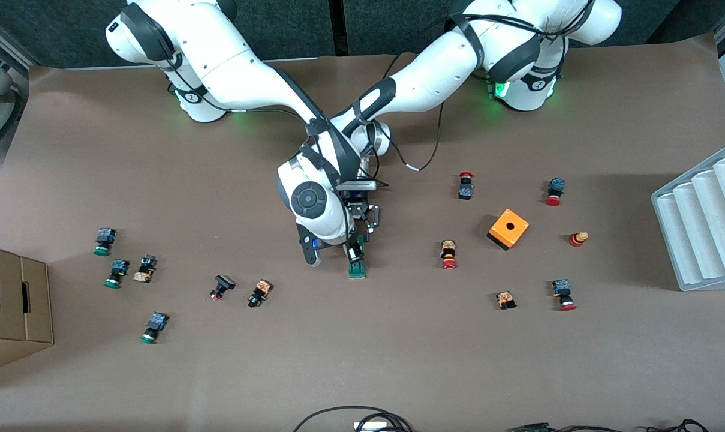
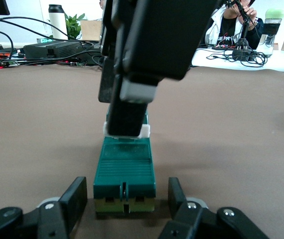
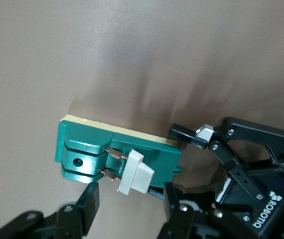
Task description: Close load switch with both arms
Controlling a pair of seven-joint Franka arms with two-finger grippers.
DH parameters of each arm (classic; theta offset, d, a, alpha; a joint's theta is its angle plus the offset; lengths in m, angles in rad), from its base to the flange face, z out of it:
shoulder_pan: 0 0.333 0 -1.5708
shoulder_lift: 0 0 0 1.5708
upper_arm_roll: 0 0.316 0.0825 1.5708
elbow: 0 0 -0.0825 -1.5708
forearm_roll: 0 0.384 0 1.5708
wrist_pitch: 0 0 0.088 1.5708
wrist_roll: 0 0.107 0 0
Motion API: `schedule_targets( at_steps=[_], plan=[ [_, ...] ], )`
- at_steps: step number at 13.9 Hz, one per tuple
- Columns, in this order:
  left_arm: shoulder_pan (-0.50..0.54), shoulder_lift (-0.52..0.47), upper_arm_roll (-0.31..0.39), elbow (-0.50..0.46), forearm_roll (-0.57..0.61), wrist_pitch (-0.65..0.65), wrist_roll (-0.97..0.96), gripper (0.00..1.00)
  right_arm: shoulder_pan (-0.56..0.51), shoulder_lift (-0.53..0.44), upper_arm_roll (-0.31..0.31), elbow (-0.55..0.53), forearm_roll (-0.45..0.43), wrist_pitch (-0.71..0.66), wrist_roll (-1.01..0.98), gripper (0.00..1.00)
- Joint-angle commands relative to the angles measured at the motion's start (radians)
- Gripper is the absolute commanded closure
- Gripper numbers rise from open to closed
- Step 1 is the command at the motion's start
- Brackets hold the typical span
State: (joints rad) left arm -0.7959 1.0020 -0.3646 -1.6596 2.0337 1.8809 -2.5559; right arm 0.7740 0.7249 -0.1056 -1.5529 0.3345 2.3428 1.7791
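Observation:
The load switch [image 1: 357, 270] is a dark-green block lying flat on the brown table near its middle. In the left wrist view the switch [image 2: 124, 167] has its end between my left gripper's [image 2: 127, 201] open fingers, with a gap on each side. My left gripper [image 1: 363, 221] reaches in from the robots' side. In the right wrist view the switch [image 3: 82, 149] shows its white piece [image 3: 136, 175] sticking up. My right gripper [image 3: 130, 201] is open, one finger on each side of the white piece, not touching it. My right gripper [image 1: 355, 249] hangs over the switch.
An orange cube box [image 1: 508, 228] stands toward the left arm's end, with several red-capped push buttons [image 1: 449, 254] around it. Green-capped buttons [image 1: 116, 273] lie toward the right arm's end. A grey ribbed tray [image 1: 701, 228] and a cardboard box [image 1: 11, 300] sit at the table's ends.

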Motion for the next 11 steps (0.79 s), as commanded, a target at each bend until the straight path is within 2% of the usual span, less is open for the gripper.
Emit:
schedule_targets(
  at_steps=[1,3,7,9,11],
  plan=[
    [-0.014,0.036,0.012,0.04,0.017,0.01,-0.006,0.27,0.013,-0.021,0.001,-0.053,0.032,0.05,-0.003,0.39],
    [-0.014,0.036,0.012,0.04,0.017,0.01,-0.007,0.27,0.011,-0.021,0.001,-0.058,0.031,0.053,-0.004,0.47],
    [-0.014,0.036,0.012,0.038,0.017,0.01,-0.009,0.27,0.011,-0.013,0.001,-0.058,0.028,0.09,-0.006,0.51],
    [-0.014,0.036,0.012,0.038,0.017,0.01,-0.009,0.27,0.008,-0.013,0.001,-0.058,0.026,0.09,-0.012,0.59],
    [-0.014,0.036,0.012,0.038,0.017,0.01,-0.009,0.27,0.002,-0.013,0.001,-0.056,0.026,0.09,-0.017,0.62]
  ],
)
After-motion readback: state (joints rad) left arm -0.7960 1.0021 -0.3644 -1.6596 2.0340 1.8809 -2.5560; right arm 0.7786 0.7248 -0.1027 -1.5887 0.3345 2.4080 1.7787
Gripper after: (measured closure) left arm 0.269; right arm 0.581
